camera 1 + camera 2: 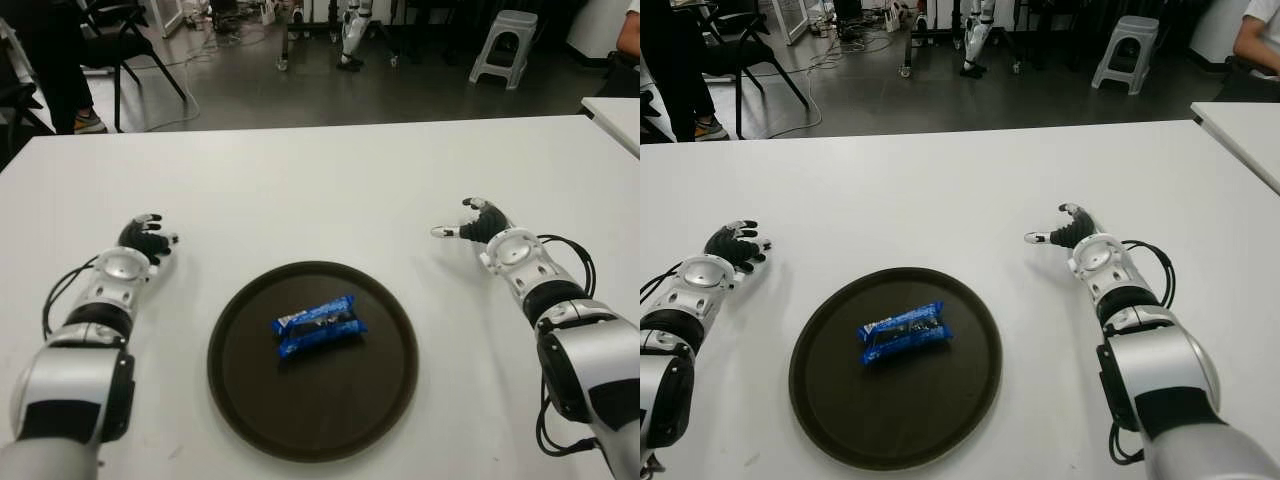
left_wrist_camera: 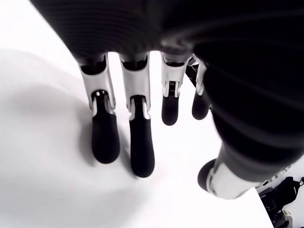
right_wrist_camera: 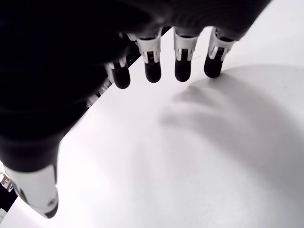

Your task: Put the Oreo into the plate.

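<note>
A blue Oreo pack [image 1: 318,326] lies flat in the middle of the round dark brown plate [image 1: 250,400] on the white table [image 1: 330,190], also seen as the Oreo pack [image 1: 903,331] in the right eye view. My left hand [image 1: 146,238] shows to the left of the plate, fingers [image 2: 140,142] extended and holding nothing. To the right of the plate, my right hand [image 1: 475,222] has its fingers [image 3: 183,64] spread, nothing in them. Both hands are well apart from the plate.
Beyond the table's far edge are a grey stool [image 1: 504,45], a black chair [image 1: 120,40], a person's legs [image 1: 55,70] at far left and cables on the floor. A second white table [image 1: 615,115] stands at the right.
</note>
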You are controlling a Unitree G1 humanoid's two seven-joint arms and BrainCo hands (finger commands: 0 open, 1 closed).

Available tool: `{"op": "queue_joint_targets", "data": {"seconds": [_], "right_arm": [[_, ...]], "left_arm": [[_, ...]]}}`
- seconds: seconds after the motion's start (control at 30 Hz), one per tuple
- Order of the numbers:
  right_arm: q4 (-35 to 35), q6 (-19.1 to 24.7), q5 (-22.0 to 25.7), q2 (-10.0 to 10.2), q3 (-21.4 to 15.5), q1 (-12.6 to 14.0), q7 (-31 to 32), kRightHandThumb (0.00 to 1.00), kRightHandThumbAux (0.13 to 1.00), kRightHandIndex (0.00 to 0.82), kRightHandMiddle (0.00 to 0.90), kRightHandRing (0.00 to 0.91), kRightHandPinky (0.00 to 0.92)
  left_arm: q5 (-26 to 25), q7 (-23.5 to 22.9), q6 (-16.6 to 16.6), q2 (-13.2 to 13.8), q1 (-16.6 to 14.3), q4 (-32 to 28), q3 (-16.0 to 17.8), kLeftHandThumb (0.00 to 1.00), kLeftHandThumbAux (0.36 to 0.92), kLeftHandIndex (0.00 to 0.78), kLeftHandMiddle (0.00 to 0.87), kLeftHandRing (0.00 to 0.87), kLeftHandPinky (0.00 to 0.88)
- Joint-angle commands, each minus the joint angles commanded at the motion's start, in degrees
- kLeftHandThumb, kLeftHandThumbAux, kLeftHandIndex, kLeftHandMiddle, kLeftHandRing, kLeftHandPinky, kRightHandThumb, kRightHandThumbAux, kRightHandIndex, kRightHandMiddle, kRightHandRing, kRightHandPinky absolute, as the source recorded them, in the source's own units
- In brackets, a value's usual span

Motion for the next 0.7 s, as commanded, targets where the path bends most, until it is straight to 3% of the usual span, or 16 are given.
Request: {"op": "queue_joint_targets", "data": {"seconds": [0.3,0.7], "right_arm": [[0.01,0.30,-0.15,-0.07,0.25,-0.13,0.37,0.000,0.686,0.049,0.009,0.000,0.000],[0.02,0.10,-0.12,-0.24,0.20,-0.06,0.75,0.000,0.678,0.045,0.011,0.000,0.000]], "left_arm": [[-0.14,-0.04,-0.27,-0.10,-0.07,-0.04,0.19,0.218,0.784,0.182,0.175,0.207,0.236],[0.26,0.12,0.18,-0.08,-0.16,0.10,-0.15,0.200,0.772,0.145,0.153,0.189,0.221]]}}
